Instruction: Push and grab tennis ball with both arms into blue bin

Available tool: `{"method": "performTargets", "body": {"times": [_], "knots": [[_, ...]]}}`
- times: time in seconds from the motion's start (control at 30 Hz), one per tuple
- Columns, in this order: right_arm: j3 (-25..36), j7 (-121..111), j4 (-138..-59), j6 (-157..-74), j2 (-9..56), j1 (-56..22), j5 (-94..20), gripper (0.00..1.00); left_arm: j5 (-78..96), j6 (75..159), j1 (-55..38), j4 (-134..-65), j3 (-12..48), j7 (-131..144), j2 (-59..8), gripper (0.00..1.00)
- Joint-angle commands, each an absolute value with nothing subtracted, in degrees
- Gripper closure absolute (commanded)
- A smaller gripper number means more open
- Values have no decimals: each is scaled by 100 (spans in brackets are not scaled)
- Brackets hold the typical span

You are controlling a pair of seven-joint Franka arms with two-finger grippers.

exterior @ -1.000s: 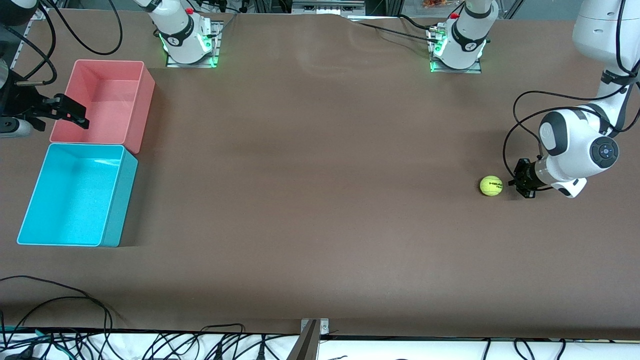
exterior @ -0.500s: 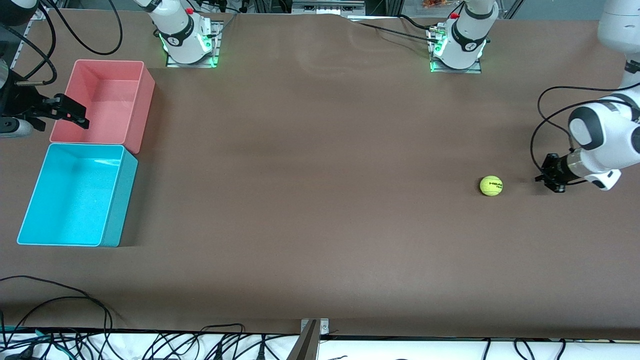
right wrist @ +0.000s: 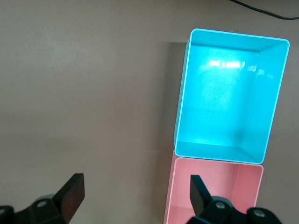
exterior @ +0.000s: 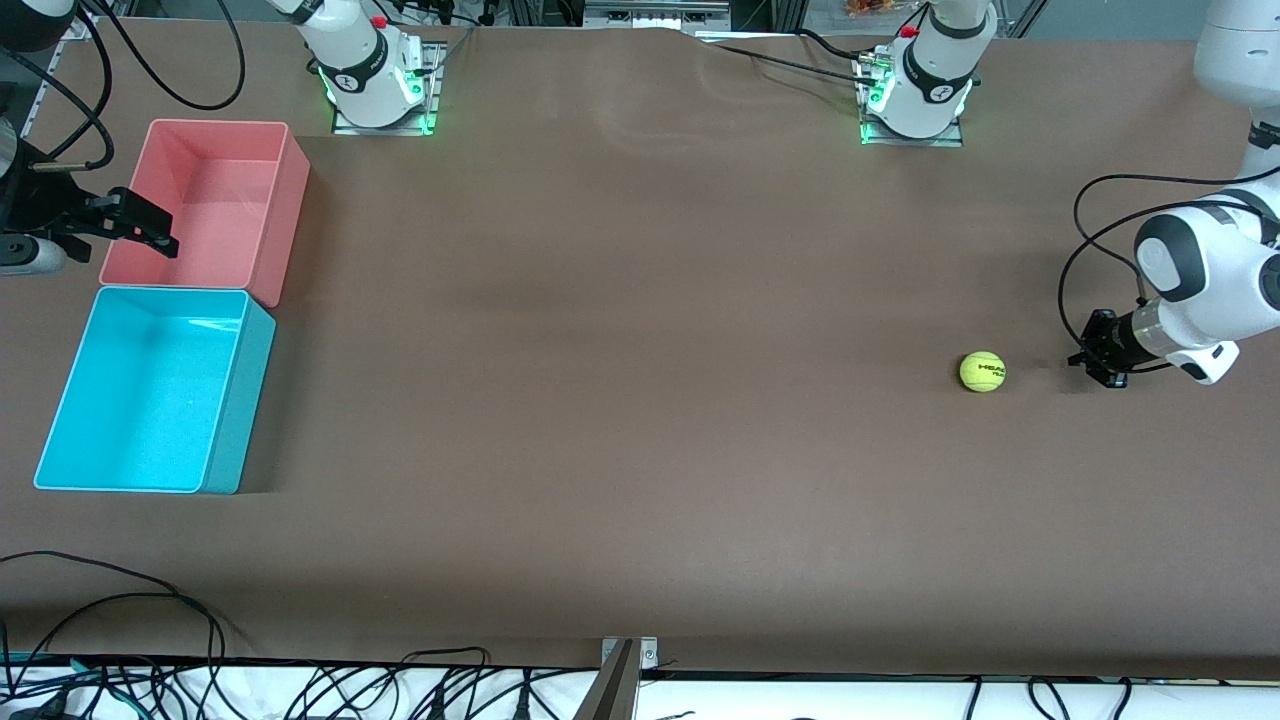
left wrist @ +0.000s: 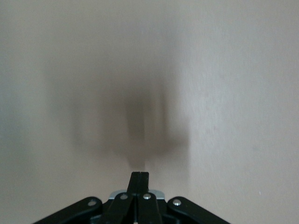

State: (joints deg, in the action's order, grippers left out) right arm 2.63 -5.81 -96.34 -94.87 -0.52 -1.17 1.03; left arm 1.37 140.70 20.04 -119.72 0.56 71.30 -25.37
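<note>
Near tennis ball [exterior: 982, 371], left pincer [exterior: 1093, 362] closed, empty; right pincer [exterior: 150, 225] open beside pink bin [exterior: 285, 215].

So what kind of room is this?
Probably a robot lab: two white jointed robot arms bolted to a brown-covered table, with tangled black cables along its edge.
</note>
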Motion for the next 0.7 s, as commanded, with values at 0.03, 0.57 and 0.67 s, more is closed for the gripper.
{"method": "performTargets", "body": {"times": [0.03, 0.57, 0.67], "knots": [[255, -571, -9519, -9369, -26, -123, 44, 0, 97, 14089, 1627, -12146, 536, 8409, -2514, 100], [255, -571, -9519, -9369, -26, -123, 44, 0, -105, 14238, 1529, -12463, 1336, 9765, -2320, 100], [255, -571, -9519, -9369, -26, -114, 44, 0, -324, 14151, 1556, -12437, 1336, 9756, -2320, 100]]}}
